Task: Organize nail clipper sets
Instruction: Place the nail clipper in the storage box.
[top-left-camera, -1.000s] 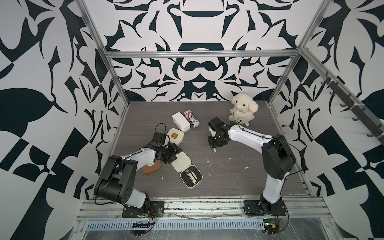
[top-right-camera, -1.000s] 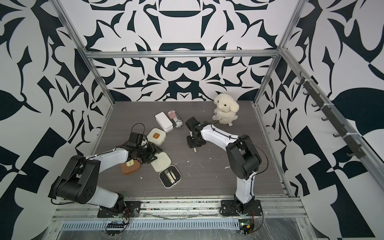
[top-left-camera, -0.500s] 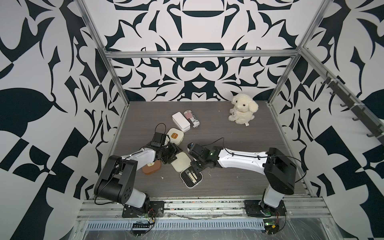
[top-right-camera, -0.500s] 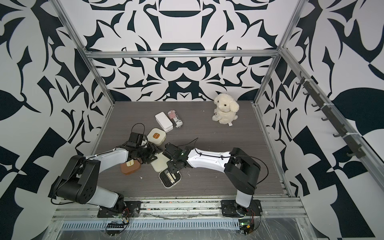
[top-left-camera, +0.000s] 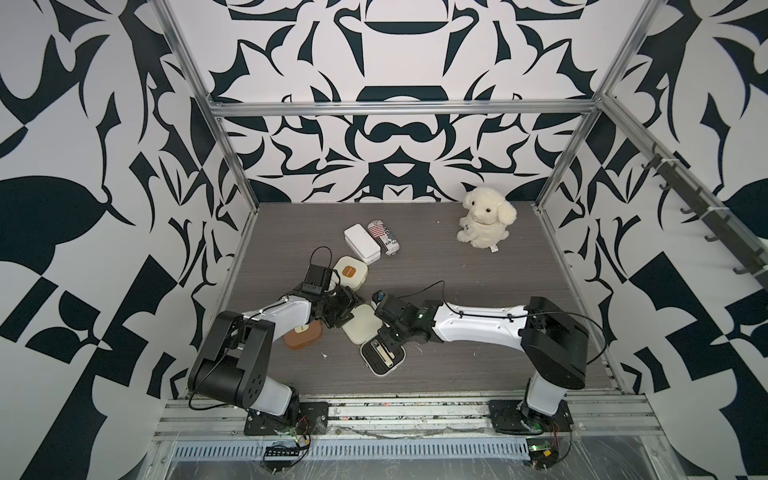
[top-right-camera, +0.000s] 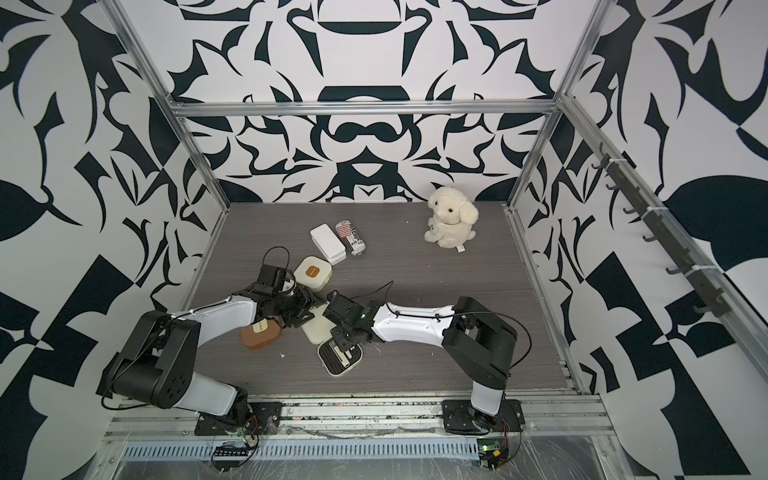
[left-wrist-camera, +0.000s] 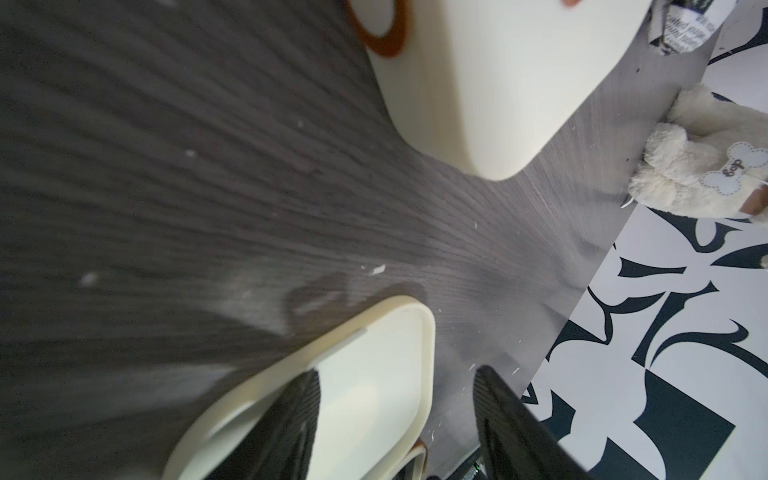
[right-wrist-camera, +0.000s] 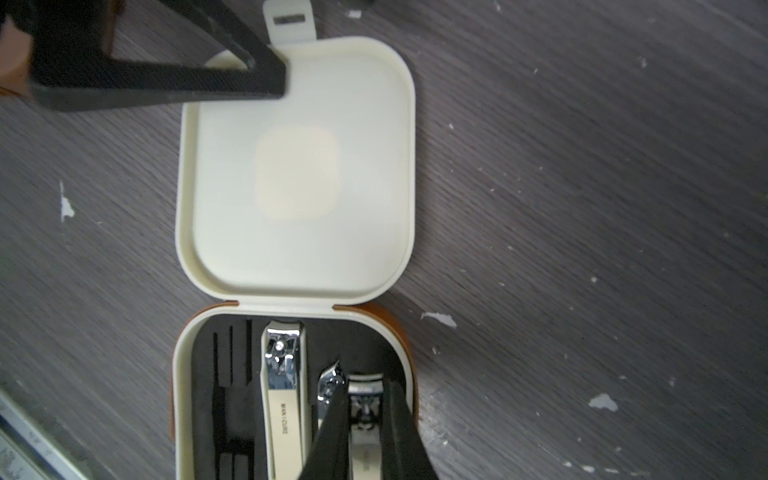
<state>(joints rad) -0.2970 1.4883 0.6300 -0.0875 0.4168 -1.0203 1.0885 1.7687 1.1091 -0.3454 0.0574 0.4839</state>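
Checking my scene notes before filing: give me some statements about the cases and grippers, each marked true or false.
1. The lid of the open cream case lies flat on the table. True.
2. The tan-brown case is open. False: it is closed.
3. The striped can stands upright. False: it lies on its side beside the white box.
4. The right gripper has its jaws on either side of a small nail clipper over the open case's black insert. True.
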